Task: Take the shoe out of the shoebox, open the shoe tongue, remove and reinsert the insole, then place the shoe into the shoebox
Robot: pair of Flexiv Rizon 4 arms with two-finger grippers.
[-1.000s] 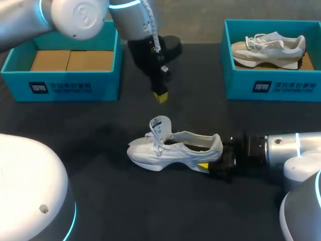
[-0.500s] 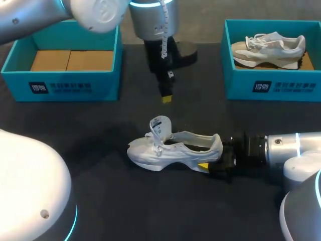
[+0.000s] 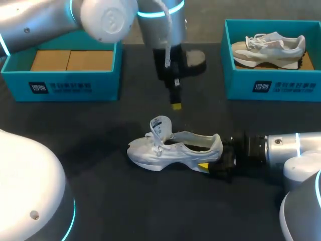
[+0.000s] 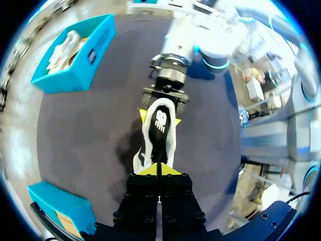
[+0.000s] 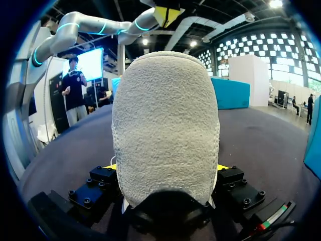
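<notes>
Shoe (image 3: 173, 149) heel apparently within right pincer (image 3: 206, 167); left pincer (image 3: 176, 106) overhead

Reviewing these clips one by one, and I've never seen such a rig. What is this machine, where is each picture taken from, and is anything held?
A robot with two arms stands at a dark table; each arm ends in a gripper, two yellow-tipped fingers. The wide picture comes from a fixed camera above and behind it; the two round ones from cameras on its wrists. A white shoe stands mid-table, tongue raised. The right gripper is shut on its heel, which fills the right wrist picture. The left gripper hangs above the shoe, shut and empty. At the far edge stand two teal shoeboxes: the left shoebox holds brown cardboard, the right shoebox a second shoe.
</notes>
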